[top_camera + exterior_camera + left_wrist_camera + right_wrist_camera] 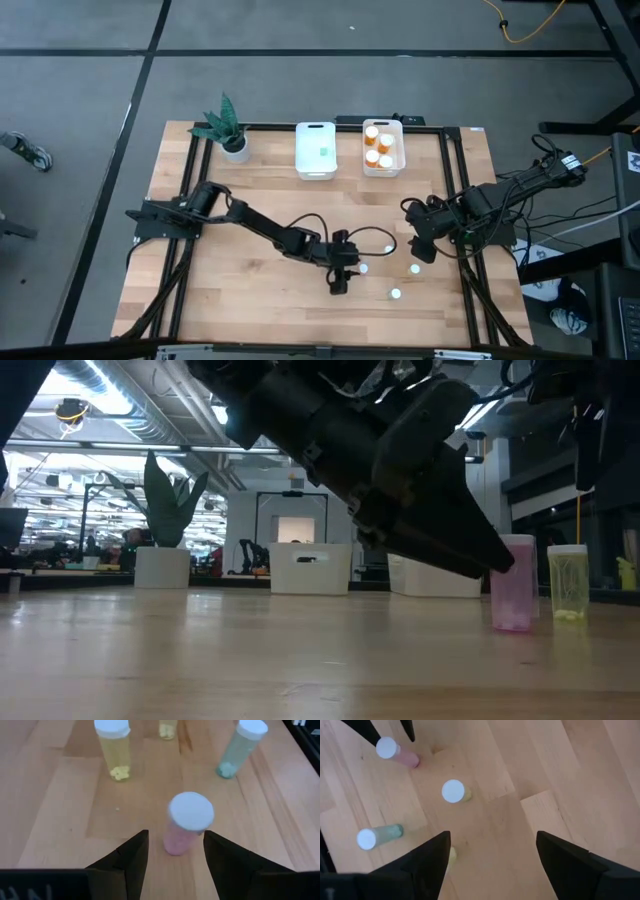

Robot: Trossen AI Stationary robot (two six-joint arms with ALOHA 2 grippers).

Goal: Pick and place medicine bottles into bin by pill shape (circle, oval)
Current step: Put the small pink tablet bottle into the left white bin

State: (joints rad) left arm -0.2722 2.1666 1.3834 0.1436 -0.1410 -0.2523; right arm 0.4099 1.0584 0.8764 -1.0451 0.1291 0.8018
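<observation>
- While the left gripper [175,852] hovers low over the wooden table [250,290], its spread fingers flank an upright pink white-capped bottle [187,823] without touching it.
- Yellow clear bottle [115,747] and green clear bottle [240,747] stand beyond.
- Right gripper [492,852] hangs wide open nearby.
- Orange bottles [379,146] sit in the right white bin [400,140].

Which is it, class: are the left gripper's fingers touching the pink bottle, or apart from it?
Apart. The left wrist view shows the left gripper open, with bare wood visible between each finger and the upright pink bottle.
</observation>
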